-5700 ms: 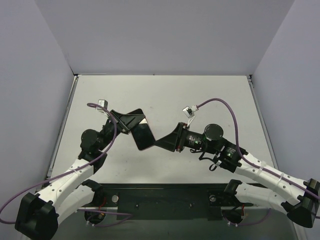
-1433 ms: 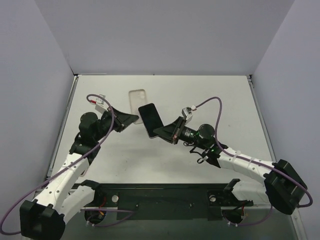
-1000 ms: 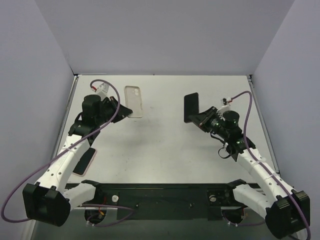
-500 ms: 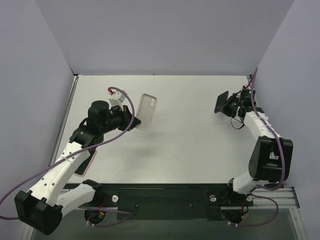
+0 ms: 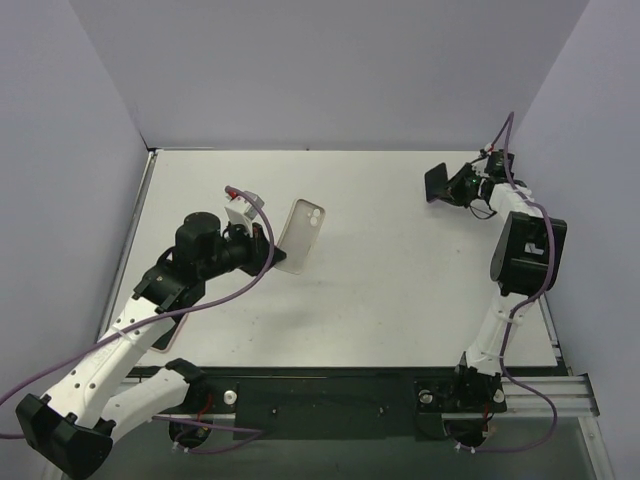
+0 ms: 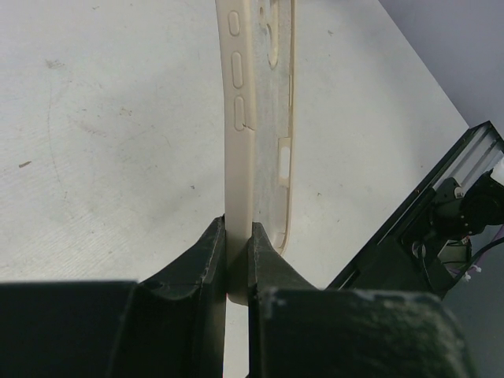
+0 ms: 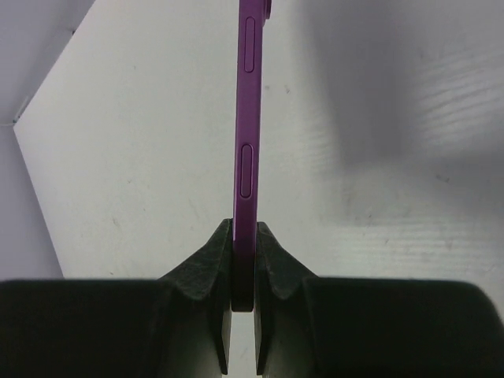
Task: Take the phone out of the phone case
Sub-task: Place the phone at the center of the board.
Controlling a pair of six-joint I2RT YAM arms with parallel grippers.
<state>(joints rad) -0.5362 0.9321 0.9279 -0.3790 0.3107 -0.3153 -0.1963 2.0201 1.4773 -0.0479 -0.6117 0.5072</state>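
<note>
The cream phone case [image 5: 301, 235] is empty and held on edge above the table's left middle. My left gripper [image 5: 270, 247] is shut on its lower edge. In the left wrist view the case [image 6: 240, 118] rises straight up from between the pads, with my left gripper [image 6: 239, 260] clamped on it. The purple phone [image 5: 437, 183] is out of the case and held on edge near the far right corner. My right gripper [image 5: 456, 186] is shut on it. In the right wrist view the phone [image 7: 247, 157] stands between the pads of my right gripper [image 7: 244, 260].
The right arm [image 5: 523, 250] stretches along the table's right edge up to the back wall. A flat pink-edged object [image 5: 168, 338] lies on the table, partly under the left arm. A black rail [image 5: 330, 395] runs along the near edge.
The right arm has swung the phone from the centre to the far right corner. The left gripper has lowered the case a little, tilted on edge.
</note>
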